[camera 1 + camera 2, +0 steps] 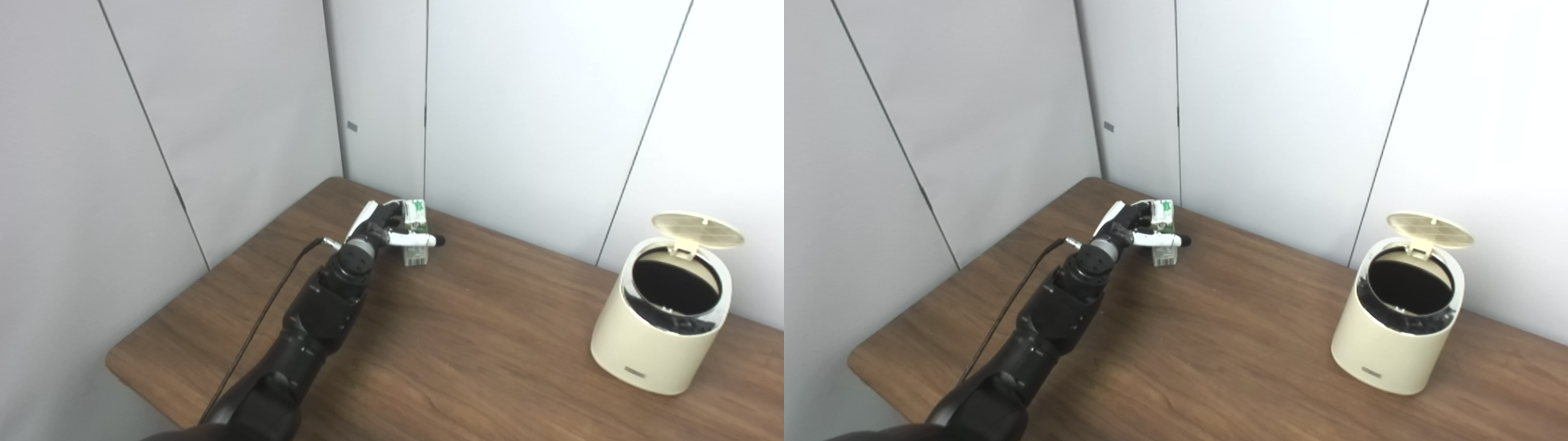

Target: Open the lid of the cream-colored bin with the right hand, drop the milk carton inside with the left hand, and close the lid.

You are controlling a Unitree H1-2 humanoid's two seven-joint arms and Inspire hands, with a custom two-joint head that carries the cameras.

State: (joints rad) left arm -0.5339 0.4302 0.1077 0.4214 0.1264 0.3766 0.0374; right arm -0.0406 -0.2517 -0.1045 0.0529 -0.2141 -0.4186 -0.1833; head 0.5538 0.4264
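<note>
Fingers (pixel 422 240) of my left hand (pixel 383 229) were wrapped around the small green-and-white milk carton (pixel 416 236), which stood upright at the far left of the brown wood-grain table (pixel 465 343), close to the grey wall panels (pixel 245 110). Whether the carton was lifted clear or touching the tabletop, I could not quite tell from this angle. Well apart, on the table's right side, sat the cream-colored round bin (pixel 1396 331), its lid (pixel 1430 229) standing raised at the back and the dark interior exposed. My right hand was out of sight.
</note>
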